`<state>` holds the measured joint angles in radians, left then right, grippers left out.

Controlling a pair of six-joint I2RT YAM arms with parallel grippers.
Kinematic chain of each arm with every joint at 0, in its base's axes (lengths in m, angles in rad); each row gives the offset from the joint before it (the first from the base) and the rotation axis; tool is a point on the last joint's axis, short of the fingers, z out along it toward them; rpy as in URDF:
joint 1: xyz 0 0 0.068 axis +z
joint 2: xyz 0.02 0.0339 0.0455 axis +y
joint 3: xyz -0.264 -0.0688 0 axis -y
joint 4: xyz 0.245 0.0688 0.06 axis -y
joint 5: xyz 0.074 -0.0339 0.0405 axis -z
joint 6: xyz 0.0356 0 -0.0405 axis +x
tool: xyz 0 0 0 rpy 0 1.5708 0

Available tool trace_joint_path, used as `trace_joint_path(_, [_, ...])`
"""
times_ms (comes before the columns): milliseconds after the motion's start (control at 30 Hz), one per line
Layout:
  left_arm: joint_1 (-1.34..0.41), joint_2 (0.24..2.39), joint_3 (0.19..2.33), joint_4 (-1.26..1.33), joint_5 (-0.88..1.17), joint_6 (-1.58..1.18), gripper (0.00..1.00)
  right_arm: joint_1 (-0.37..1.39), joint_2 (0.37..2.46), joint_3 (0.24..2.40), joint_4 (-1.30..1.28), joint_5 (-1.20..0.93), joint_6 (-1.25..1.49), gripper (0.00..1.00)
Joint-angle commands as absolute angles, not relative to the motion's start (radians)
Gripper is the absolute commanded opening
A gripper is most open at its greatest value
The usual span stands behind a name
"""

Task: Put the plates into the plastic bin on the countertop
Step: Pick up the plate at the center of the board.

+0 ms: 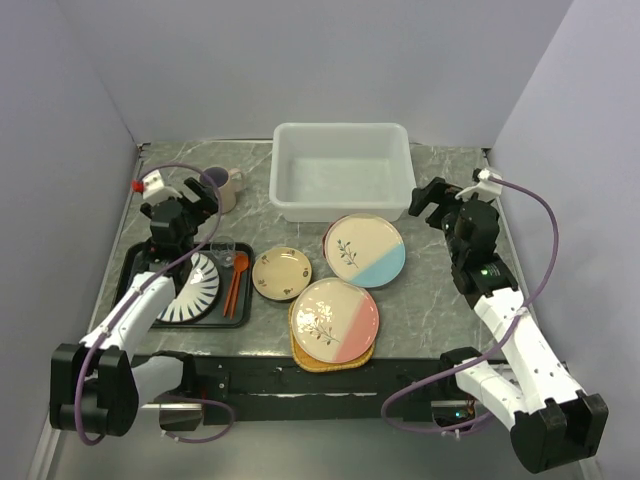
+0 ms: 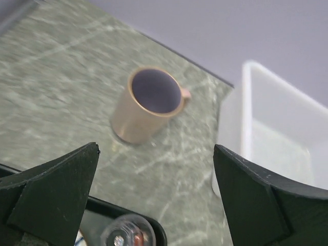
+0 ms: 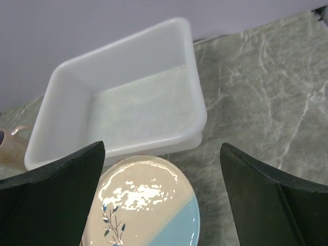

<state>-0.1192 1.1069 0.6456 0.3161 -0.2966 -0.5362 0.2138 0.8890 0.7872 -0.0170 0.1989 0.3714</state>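
Note:
The white plastic bin (image 1: pixel 341 170) stands empty at the back centre; it also shows in the right wrist view (image 3: pixel 123 110) and the left wrist view (image 2: pixel 277 133). A cream-and-blue plate (image 1: pixel 364 250) lies just in front of it, also in the right wrist view (image 3: pixel 148 205). A small tan plate (image 1: pixel 281 273) lies to its left. A cream-and-pink plate (image 1: pixel 335 319) rests on an orange squarish plate (image 1: pixel 322 360). My right gripper (image 1: pixel 432 200) is open and empty, above the countertop right of the bin. My left gripper (image 1: pixel 200 205) is open and empty near the mug.
A tan mug (image 1: pixel 224 187) stands left of the bin, also in the left wrist view (image 2: pixel 146 105). A black tray (image 1: pixel 140 262) at the left holds a white striped dish (image 1: pixel 196 288), a clear glass (image 1: pixel 223 252) and an orange spoon (image 1: pixel 236 275). Walls enclose the countertop (image 1: pixel 430 300).

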Motion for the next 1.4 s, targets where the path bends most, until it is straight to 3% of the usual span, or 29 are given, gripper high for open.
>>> trace_joint_path(0, [-0.153,1.156,0.730,0.275,-0.163,-0.535,0.99,0.219,0.896,0.795,-0.070,0.146,0.397,1.00])
trace_joint_path(233, [-0.291,1.244,0.834,0.183,-0.037,-0.523,0.99,0.219,0.922,0.752,-0.123,0.132,0.422,1.00])
trace_joint_path(500, [-0.366,1.252,0.793,0.251,0.198,-0.554,0.99,0.192,0.911,0.663,-0.097,0.063,0.462,1.00])
trace_joint_path(1000, [-0.531,1.354,0.845,0.196,0.261,-0.611,0.99,0.045,0.989,0.460,0.043,-0.235,0.609,0.97])
trace_joint_path(1367, [-0.618,1.511,0.940,0.144,0.238,-0.607,0.99,0.005,1.049,0.396,0.155,-0.320,0.644,0.94])
